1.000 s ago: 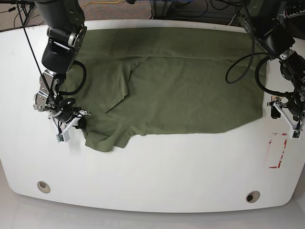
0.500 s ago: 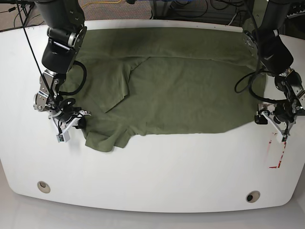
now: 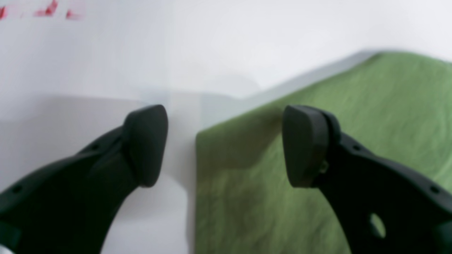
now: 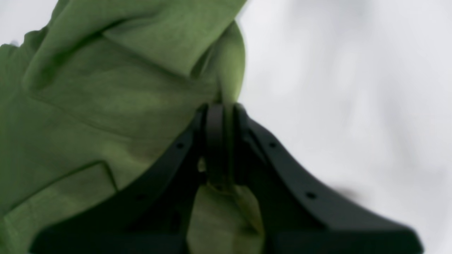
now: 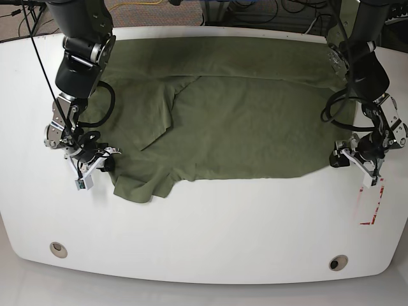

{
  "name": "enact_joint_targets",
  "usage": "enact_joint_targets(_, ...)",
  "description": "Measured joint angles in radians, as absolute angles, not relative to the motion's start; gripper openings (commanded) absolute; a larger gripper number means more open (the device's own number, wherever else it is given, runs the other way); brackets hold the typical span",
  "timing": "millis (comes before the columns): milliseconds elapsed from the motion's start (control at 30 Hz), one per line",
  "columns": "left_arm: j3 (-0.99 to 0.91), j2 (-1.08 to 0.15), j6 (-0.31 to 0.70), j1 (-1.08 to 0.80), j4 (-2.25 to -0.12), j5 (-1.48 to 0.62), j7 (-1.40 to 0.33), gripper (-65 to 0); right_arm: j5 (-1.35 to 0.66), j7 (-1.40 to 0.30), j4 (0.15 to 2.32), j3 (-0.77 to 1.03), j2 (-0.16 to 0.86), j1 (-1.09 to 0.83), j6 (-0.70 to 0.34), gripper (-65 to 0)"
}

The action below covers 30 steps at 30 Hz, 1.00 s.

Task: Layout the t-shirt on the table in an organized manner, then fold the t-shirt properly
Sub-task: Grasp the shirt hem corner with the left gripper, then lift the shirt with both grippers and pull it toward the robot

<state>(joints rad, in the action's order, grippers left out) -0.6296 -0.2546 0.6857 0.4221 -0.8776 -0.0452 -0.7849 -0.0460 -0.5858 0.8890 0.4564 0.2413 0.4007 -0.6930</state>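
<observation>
The olive-green t-shirt [image 5: 242,121] lies spread over the far half of the white table [image 5: 204,229], with a sleeve folded in at the left and a rumpled lump at its near left edge. My right gripper [image 5: 104,164] sits at that left edge. In the right wrist view the right gripper [image 4: 220,107] is shut on a pinched fold of the t-shirt [image 4: 106,98]. My left gripper [image 5: 349,159] hovers at the shirt's near right corner. In the left wrist view the left gripper [image 3: 226,144] is open, one finger over the t-shirt [image 3: 388,106] and the other over bare table [image 3: 212,42].
A red-and-white tape rectangle [image 5: 371,203] lies just in front of the left gripper, also seen as red tape [image 3: 49,8] in the wrist view. Two round grommet holes [image 5: 58,249] [image 5: 338,262] sit near the front edge. Cables hang behind the table.
The left arm has swung in from the table's right edge to the shirt's near right corner, jaws still open. The right arm and the shirt have not moved.
</observation>
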Motion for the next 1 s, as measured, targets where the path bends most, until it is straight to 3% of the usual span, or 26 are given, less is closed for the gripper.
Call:
enact_joint_targets(67,-0.63,-0.256,0.686,0.424,-0.867,-0.047,-0.772,-18.1,-0.046,-0.586,0.889,0.456,0.241,0.401,-0.693,-62.0)
enact_joint_targets(167,-0.629,-0.255,0.686,0.425,-0.867,-0.047,-0.772,-25.6,-0.046,-0.586,0.889,0.456,0.241,0.401,-0.693,-62.1)
enact_joint_targets(300,-0.62,-0.256,0.684,0.424,-0.866,-0.047,-0.77,-45.8,-0.046,-0.586,0.889,0.456,0.242,0.401,-0.693,-62.3)
enact_joint_targets(467,-0.558,-0.253,0.679,0.427,-0.865,-0.039,-0.777,-62.9,-0.046,-0.586,0.889,0.456,0.242,0.401,-0.693,-62.3)
enact_joint_targets(833,-0.555,-0.245,0.69,0.429,-0.867,-0.047,-0.783,-63.9,-0.045,-0.589,0.9,0.456,0.241,0.401,-0.693,-62.3)
enact_joint_targets(1000,-0.558,-0.241,0.689,0.408,-0.949,-0.027,-0.821,-63.9,-0.015,-0.665,0.995,0.452,0.239,0.387,-0.698,-62.3)
